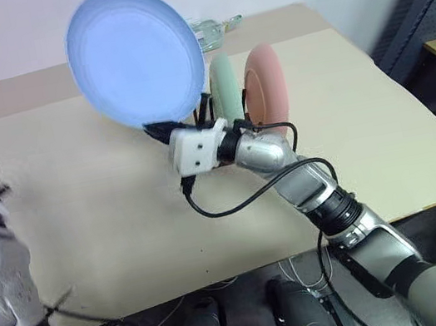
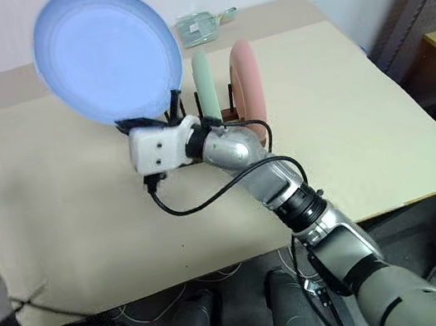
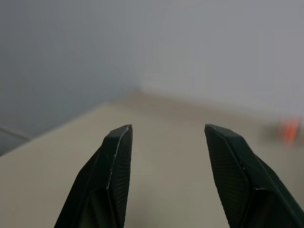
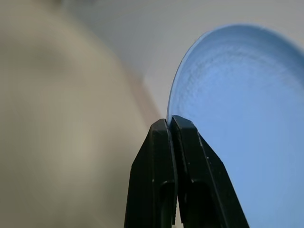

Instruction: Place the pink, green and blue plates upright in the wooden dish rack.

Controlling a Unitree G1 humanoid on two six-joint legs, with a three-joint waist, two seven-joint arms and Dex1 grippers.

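My right claw (image 4: 172,124) clamped on the blue plate's (image 1: 134,55) rim at its 6 o'clock, plate raised above the desk (image 1: 109,216), green plate (image 1: 224,86) and pink plate (image 1: 265,83) upright in the wooden dish rack (image 2: 176,103) at its 3 o'clock, my left claw (image 3: 167,137) apart, holding nothing

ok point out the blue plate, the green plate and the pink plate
blue plate (image 1: 136,55), left eye view, middle of its face
green plate (image 1: 224,86), left eye view, upper rim
pink plate (image 1: 266,83), left eye view, its face
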